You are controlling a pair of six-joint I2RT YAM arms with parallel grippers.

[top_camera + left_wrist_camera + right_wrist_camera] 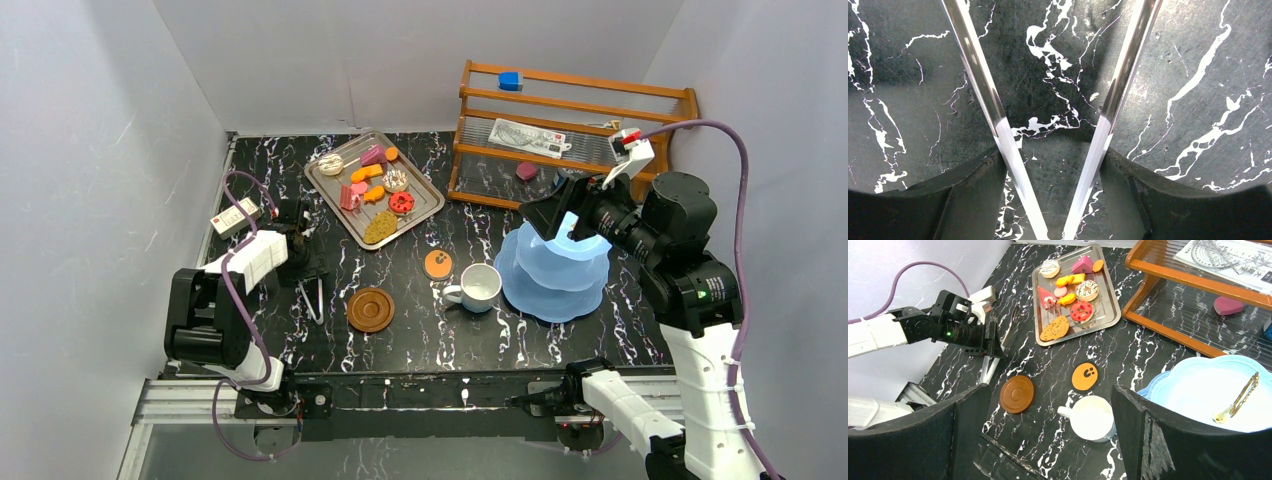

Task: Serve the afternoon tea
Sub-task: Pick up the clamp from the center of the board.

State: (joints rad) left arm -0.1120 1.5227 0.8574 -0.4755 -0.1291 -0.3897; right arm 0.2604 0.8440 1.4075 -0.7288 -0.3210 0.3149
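Left on the counter (480,345), your left claw (1050,160) is about to clamp the tongs (975,65), right claw (1050,390) wide; next, carry them to the pastries (401,202).

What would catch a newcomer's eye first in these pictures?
Probably the silver tray of colourful toy pastries toward the far left of the black marble table, then the light-blue three-tier stand on the right with the open right gripper above it. A white mug stands just left of the stand. The left gripper is partly open around metal tongs.
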